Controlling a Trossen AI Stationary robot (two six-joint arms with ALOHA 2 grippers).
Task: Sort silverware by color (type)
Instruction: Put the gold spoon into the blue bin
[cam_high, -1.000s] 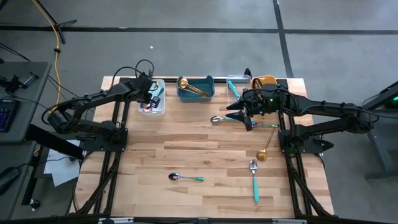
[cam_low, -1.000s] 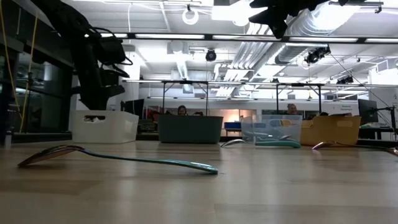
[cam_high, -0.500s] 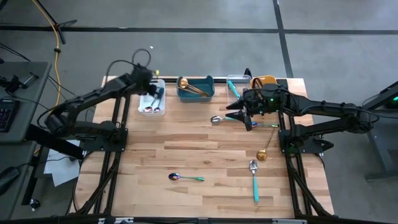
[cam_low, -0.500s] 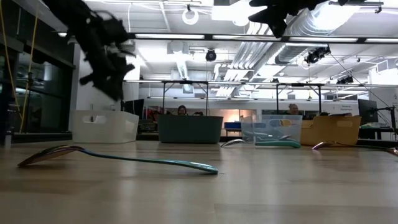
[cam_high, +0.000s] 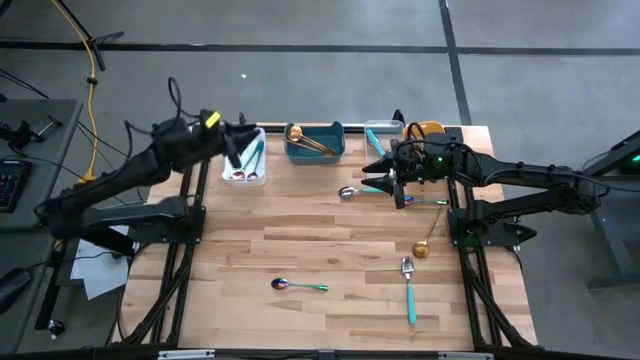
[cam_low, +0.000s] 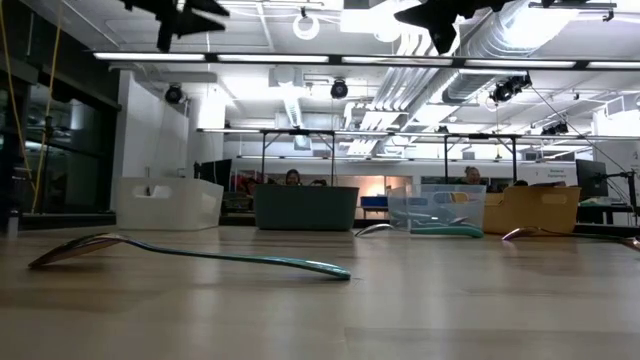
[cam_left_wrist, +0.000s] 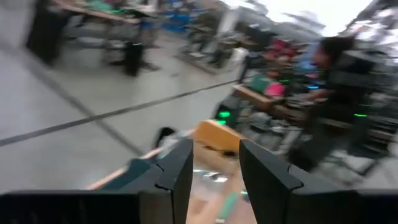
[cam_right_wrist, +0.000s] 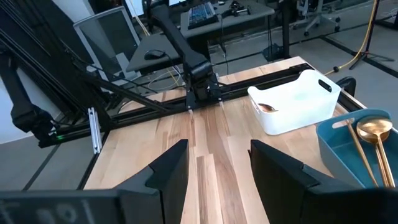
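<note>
My left gripper hangs open and empty at the white bin, about 11 o'clock on the worktop. My right gripper, also spread with nothing between its fingers, hovers at 1 o'clock beside a teal-handled spoon. Three more spoons lie loose toward 5 and 6 o'clock. I'd worry about descending off-centre: a finger could skid the thin handle away.

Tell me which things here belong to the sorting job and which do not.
To sort: gold spoon; teal-handled spoons; iridescent spoon.
Not to sort: white bin, teal bin, yellow cable.
</note>
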